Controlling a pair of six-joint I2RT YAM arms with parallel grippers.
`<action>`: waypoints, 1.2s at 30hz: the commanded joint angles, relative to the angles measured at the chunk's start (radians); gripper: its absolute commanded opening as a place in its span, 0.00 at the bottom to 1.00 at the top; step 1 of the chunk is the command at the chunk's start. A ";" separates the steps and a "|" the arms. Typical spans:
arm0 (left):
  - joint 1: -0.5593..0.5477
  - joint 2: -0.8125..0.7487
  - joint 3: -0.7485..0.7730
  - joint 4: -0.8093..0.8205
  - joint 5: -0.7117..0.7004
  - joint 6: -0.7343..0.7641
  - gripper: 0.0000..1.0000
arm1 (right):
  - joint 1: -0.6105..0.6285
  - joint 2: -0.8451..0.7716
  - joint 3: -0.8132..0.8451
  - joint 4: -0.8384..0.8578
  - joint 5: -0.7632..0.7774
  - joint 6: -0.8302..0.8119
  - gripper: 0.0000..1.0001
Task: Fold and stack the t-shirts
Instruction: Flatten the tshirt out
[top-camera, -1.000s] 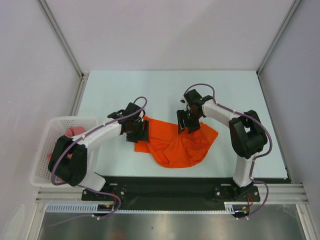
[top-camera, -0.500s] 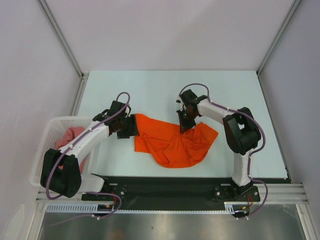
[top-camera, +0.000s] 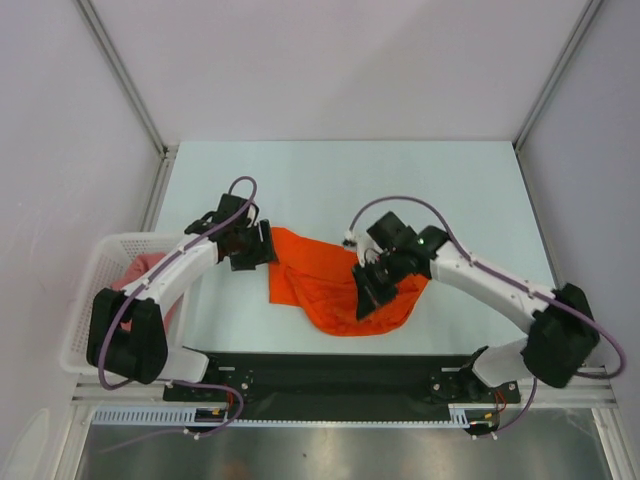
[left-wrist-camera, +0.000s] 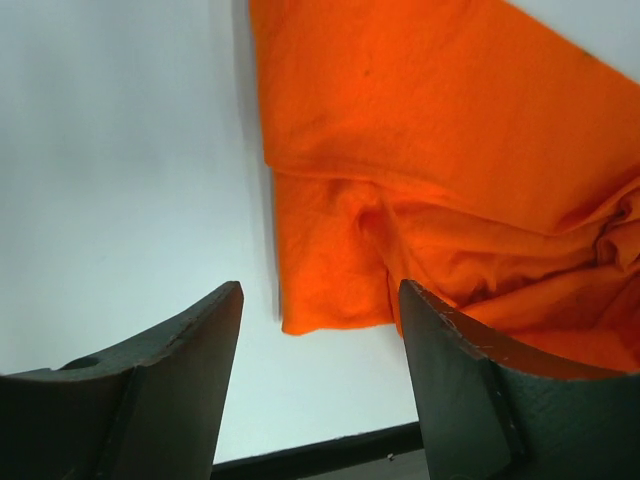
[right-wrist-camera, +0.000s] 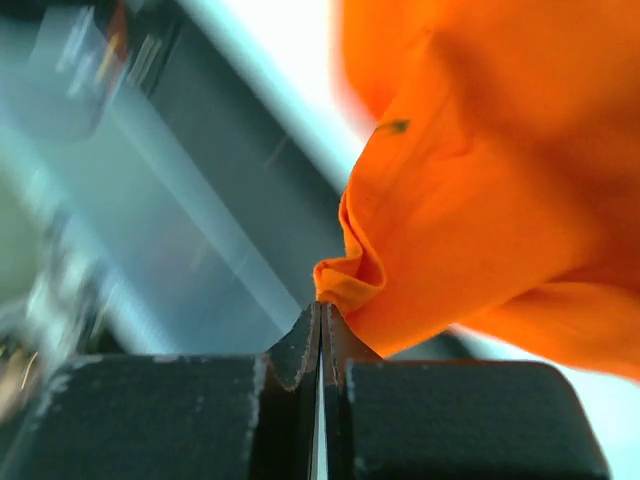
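Note:
The bright orange t-shirt (top-camera: 320, 280) lies crumpled in the middle of the table. My right gripper (top-camera: 362, 303) hangs over its near right part, shut on a small fold of the orange cloth (right-wrist-camera: 350, 278) at its tips (right-wrist-camera: 322, 306). The left gripper (top-camera: 267, 247) sits at the shirt's far left corner, open, with bare table between its fingers and the shirt's lower corner (left-wrist-camera: 335, 310) just past the tips (left-wrist-camera: 320, 295). A salmon-pink t-shirt (top-camera: 146, 266) lies bunched in the basket at the left.
A white lattice basket (top-camera: 84, 305) stands off the table's left edge, beside the left arm. A black rail (top-camera: 340, 375) runs along the near edge by the arm bases. Metal frame posts rise at the table's far corners.
The right gripper shut on the shirt's far edge, then swung toward the near side with the cloth, folding the right part over. The left gripper drew back left and stayed open.

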 joint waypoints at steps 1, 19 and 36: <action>0.018 0.042 0.067 0.031 -0.018 0.011 0.70 | 0.057 -0.136 -0.138 -0.170 -0.242 0.048 0.00; 0.030 0.441 0.356 -0.005 -0.040 0.134 0.75 | -0.524 -0.020 -0.033 0.153 0.299 0.236 0.80; 0.038 0.547 0.434 0.001 0.023 0.176 0.11 | -0.324 0.441 0.227 0.136 0.606 0.285 0.49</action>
